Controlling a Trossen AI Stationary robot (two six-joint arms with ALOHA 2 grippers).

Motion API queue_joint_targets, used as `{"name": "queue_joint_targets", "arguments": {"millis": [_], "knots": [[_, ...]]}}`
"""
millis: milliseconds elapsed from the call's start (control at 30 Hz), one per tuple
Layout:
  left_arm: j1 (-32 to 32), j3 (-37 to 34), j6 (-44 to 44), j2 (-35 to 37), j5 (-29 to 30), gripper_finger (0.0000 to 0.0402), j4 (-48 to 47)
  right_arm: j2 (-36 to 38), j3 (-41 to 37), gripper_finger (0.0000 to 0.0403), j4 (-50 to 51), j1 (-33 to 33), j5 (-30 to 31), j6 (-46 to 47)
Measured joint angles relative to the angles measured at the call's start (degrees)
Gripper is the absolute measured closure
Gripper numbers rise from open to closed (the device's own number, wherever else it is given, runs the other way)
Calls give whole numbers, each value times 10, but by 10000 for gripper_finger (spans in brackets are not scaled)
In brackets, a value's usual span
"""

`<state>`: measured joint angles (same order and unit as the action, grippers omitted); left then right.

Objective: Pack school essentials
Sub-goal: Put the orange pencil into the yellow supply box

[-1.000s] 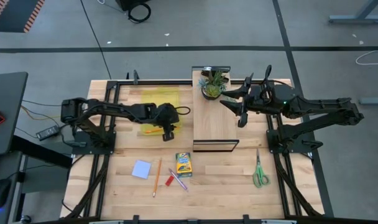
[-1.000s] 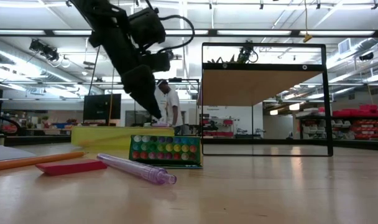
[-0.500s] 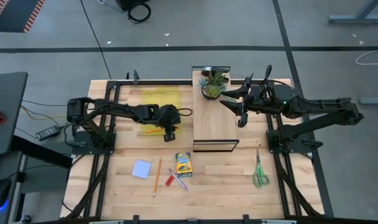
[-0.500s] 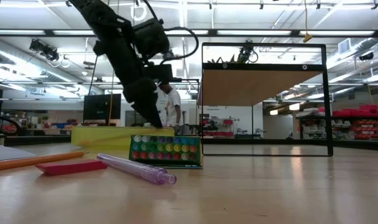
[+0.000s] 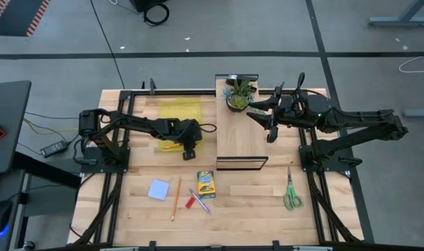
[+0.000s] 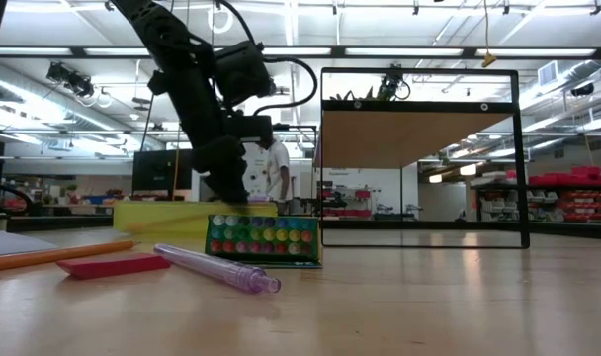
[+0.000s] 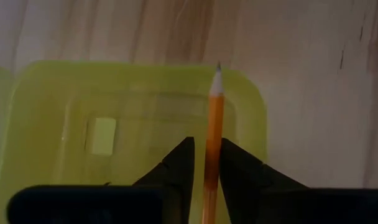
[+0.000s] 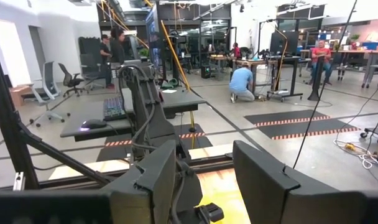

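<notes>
Left gripper (image 7: 206, 163) fingers are closing around a thin orange pencil (image 7: 212, 134), its long axis pointing straight ahead, tip over the translucent yellow-green plastic case (image 7: 64, 134). Right gripper (image 5: 271, 132) is waiting, fingers spread, well apart from that case.

A potted plant (image 5: 238, 94) stands at the far end of a black-edged wooden board (image 5: 241, 136).
</notes>
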<state>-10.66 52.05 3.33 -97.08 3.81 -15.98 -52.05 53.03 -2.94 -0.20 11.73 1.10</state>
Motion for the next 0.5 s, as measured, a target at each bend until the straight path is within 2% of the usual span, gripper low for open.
{"name": "queue_joint_targets", "arguments": {"millis": [267,367,500], "knots": [[0,0,0,0,0,377,-42,0,0,236,0,0,0,-1],[0,0,0,0,0,375,-49,0,0,236,0,0,0,-5],[0,0,1,0,0,349,-58,0,0,236,0,0,0,-7]]}}
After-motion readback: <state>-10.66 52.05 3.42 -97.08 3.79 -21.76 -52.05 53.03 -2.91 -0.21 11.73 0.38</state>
